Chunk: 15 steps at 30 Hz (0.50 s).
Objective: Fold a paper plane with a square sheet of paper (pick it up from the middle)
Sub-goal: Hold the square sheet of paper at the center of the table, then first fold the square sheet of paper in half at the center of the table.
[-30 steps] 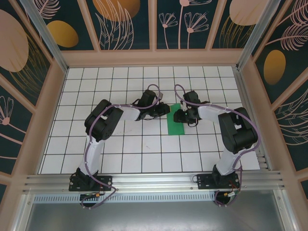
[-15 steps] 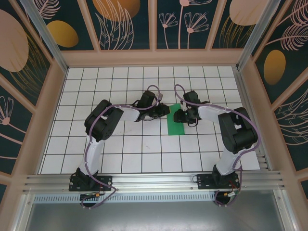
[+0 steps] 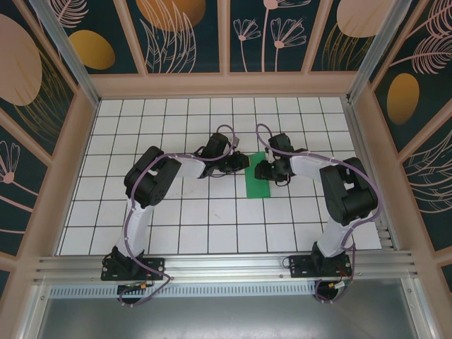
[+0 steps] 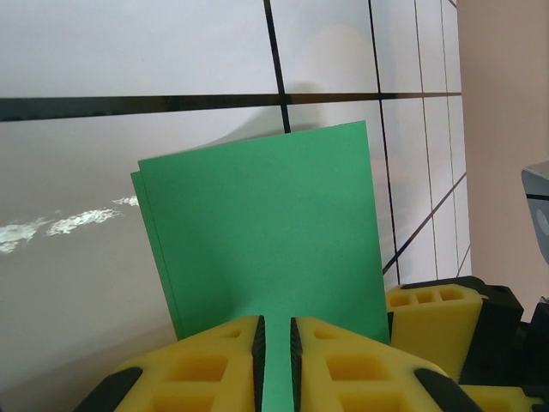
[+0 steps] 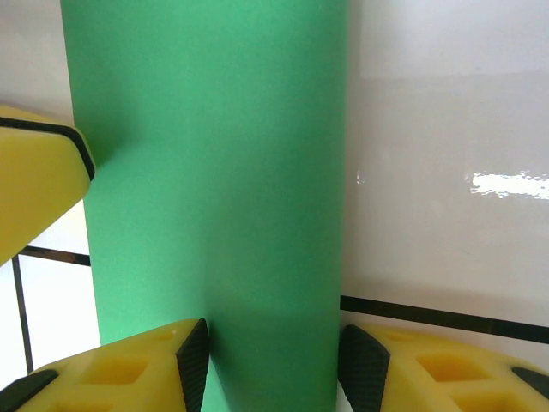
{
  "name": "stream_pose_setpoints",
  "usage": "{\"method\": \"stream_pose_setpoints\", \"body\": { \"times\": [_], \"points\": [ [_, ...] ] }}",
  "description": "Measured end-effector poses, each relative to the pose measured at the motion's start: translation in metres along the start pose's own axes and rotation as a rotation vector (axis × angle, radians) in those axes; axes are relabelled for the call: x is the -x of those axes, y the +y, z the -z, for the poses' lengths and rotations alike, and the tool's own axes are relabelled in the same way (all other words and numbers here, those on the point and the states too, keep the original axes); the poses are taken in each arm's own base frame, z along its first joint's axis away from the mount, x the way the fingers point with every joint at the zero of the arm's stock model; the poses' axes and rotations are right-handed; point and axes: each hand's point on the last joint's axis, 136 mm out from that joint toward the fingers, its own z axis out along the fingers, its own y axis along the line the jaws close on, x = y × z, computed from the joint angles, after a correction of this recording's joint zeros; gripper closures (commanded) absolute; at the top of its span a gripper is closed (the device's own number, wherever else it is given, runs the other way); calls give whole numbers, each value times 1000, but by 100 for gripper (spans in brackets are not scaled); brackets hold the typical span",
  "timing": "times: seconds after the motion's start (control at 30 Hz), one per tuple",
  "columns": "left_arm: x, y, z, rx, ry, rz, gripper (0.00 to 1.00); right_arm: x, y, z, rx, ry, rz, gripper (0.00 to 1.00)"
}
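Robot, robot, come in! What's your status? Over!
Left gripper jaws part open at the folded green paper. Right gripper jaws open over it. Both close together; no obstacle seen.

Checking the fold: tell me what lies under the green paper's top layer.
On the square sheet of paper, a second green layer peeks out along one edge, with white gridded table beyond. Whatever else lies beneath is covered by the top layer.
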Motion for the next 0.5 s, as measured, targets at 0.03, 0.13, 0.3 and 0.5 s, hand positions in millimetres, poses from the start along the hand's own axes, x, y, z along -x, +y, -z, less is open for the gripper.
{"method": "stream_pose_setpoints", "body": {
  "times": [0.03, 0.13, 0.3, 0.5],
  "points": [
    [0, 0, 0, 2, 1, -1, 82, 0, 0, 0, 0, 0, 0, 49],
    [0, 2, -1, 29, 2, -10, 84, 0, 0, 0, -1, 0, 0, 49],
    [1, 5, -3, 103, 11, -37, 87, 0, 0, 0, 1, -1, -4, 49],
    [2, 10, -4, 193, 19, -78, 89, 1, 1, 1, 3, -5, -14, 49]
  ]
}}
